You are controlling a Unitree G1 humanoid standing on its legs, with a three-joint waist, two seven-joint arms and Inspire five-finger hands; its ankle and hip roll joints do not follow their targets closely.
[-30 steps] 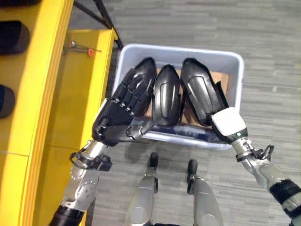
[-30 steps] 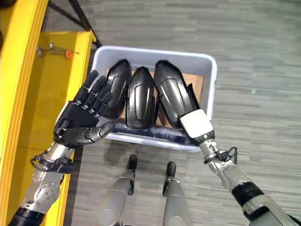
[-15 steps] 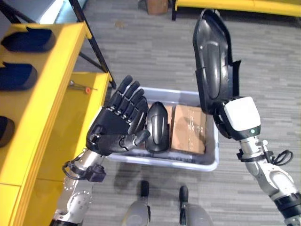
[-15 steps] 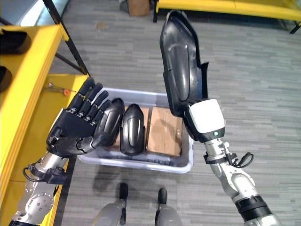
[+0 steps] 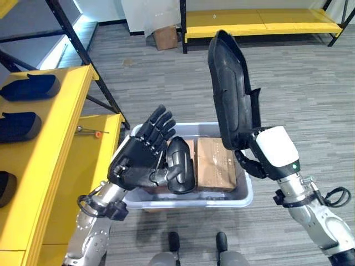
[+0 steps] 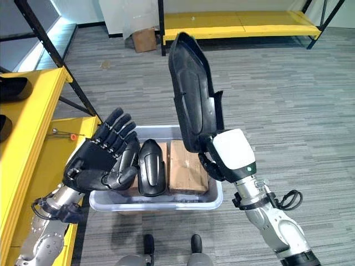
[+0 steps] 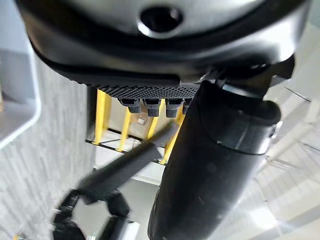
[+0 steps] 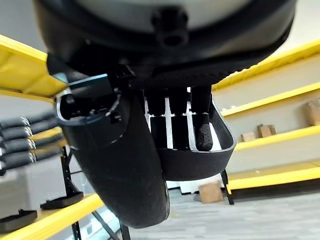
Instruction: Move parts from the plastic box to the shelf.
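Note:
My right hand [image 5: 273, 155] is shut on the lower end of a long black moulded part [image 5: 232, 91] and holds it upright, high over the grey plastic box [image 5: 246, 195]. In the right wrist view its fingers [image 8: 172, 119] curl over the part's rim [image 8: 196, 161]. Two more black parts lie in the box beside a flat cardboard piece [image 5: 214, 163]. My left hand [image 5: 138, 160] hovers open over the box's left end, holding nothing, fingers spread. The yellow shelf [image 5: 58, 124] stands at the left and carries dark parts [image 5: 28, 87].
On the lower yellow shelf board lies a small tool with an orange tip [image 5: 90, 132]. A black slanted shelf post [image 5: 83, 55] rises behind the box. Further back stand a low yellow rack [image 5: 260, 19] and a cardboard carton [image 5: 166, 37] on the grey floor.
My right hand has pulled the long black part out of the box and raised it upright. The view has swung up from the box. My left hand stays open by the box.

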